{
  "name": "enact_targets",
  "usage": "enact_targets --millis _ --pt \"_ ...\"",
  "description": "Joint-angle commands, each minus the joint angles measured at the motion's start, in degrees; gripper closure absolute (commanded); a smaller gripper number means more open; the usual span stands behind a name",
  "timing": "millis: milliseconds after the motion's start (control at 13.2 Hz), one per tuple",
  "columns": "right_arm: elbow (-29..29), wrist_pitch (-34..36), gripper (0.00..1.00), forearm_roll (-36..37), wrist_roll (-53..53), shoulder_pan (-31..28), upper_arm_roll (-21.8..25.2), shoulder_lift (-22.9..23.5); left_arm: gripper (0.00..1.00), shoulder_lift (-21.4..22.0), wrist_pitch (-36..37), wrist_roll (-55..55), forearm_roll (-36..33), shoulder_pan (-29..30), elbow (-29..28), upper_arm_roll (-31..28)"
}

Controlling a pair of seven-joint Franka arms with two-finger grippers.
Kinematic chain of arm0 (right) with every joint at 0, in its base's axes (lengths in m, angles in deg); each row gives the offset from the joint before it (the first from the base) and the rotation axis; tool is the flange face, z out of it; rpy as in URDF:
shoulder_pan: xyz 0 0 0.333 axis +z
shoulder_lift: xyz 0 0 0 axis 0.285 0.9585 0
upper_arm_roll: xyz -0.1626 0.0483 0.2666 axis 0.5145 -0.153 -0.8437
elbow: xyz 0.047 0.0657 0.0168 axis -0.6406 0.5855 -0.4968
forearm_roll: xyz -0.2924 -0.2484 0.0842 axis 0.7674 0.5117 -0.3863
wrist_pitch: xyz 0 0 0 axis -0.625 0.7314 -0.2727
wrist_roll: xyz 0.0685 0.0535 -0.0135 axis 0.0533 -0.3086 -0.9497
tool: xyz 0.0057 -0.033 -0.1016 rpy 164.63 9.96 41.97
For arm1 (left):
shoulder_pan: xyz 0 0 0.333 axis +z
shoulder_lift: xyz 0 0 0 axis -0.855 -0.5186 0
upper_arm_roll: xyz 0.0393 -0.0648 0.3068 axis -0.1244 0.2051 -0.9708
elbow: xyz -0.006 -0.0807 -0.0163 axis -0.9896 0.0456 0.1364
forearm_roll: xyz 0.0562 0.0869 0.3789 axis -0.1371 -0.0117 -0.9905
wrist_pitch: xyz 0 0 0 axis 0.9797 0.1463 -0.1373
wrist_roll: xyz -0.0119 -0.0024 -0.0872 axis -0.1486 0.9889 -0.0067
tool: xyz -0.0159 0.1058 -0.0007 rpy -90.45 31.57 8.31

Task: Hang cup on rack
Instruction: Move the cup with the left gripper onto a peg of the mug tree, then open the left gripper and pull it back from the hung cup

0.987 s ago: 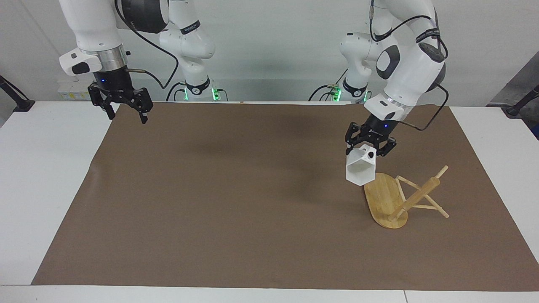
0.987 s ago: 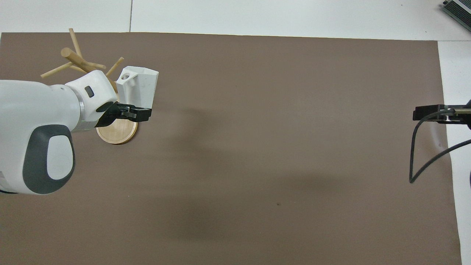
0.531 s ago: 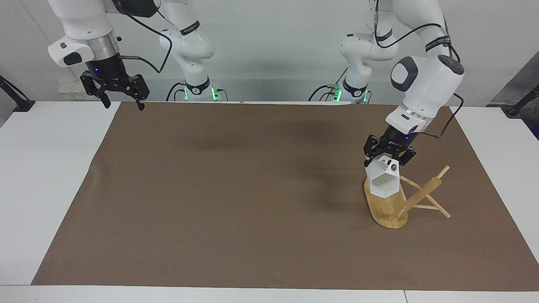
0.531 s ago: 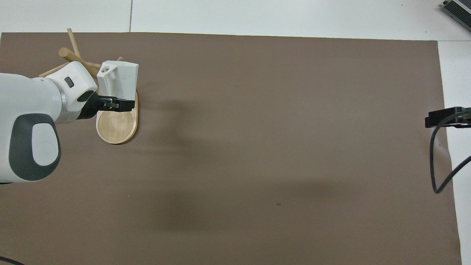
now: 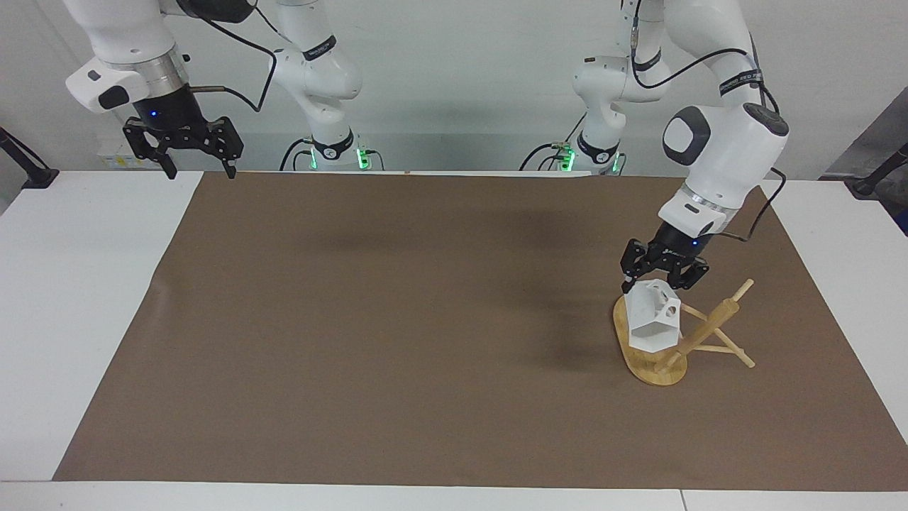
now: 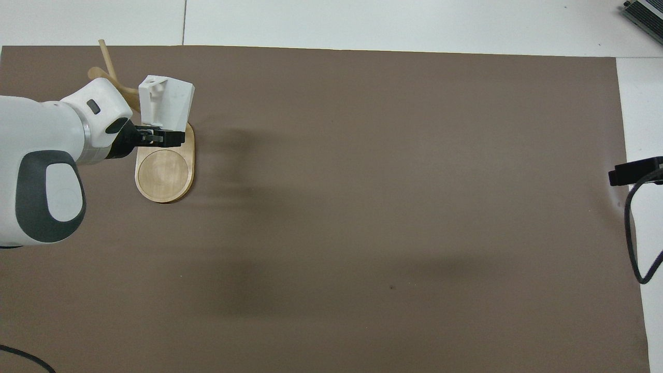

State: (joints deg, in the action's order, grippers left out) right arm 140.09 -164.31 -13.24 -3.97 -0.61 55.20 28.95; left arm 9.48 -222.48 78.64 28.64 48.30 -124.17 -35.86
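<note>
Bamboo rack: the light bamboo mug tree with a flat oval base (image 5: 642,355) (image 6: 164,176) stands at right of centre in the facing view and in the upper left of the overhead view; its thick round post leans away from the base, thin dowel pegs branching off.
Cup: the small matte white faceted cup with a blocky, round-holed handle (image 5: 655,323) (image 6: 167,102) is in the air over the rack's base, tipped on its side, handle hole uppermost, just beside the leaning post; contact with a peg cannot be told.
Left gripper: the black two-finger left gripper (image 5: 662,278) (image 6: 158,137) is clamped on the cup from above, over the rack's base.
Right gripper: the black right gripper (image 5: 199,167), at the upper left of the facing view, waits in the air over the table edge, its fingers spread apart and holding nothing; only its tip shows at the right edge of the overhead view (image 6: 634,171).
Surface: a brown paper sheet (image 5: 397,341) (image 6: 393,207) covers the white table (image 5: 78,298).
</note>
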Motion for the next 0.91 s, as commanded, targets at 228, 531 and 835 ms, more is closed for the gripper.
enact_targets --millis 228,531,835 --pt "1.2 -0.4 0.00 0.1 6.6 -0.7 -0.6 -0.4 1.00 -1.1 -0.9 -6.1 -1.3 1.5 1.0 0.3" --pt "2.8 -0.7 0.00 0.0 6.6 -0.7 -0.6 -1.1 1.00 -0.6 0.9 -9.3 -1.3 1.5 0.8 0.3" --pt "2.8 -0.6 0.00 0.0 7.1 -0.7 -0.6 -1.1 0.06 0.6 3.2 -9.0 -1.4 2.3 0.8 0.2"
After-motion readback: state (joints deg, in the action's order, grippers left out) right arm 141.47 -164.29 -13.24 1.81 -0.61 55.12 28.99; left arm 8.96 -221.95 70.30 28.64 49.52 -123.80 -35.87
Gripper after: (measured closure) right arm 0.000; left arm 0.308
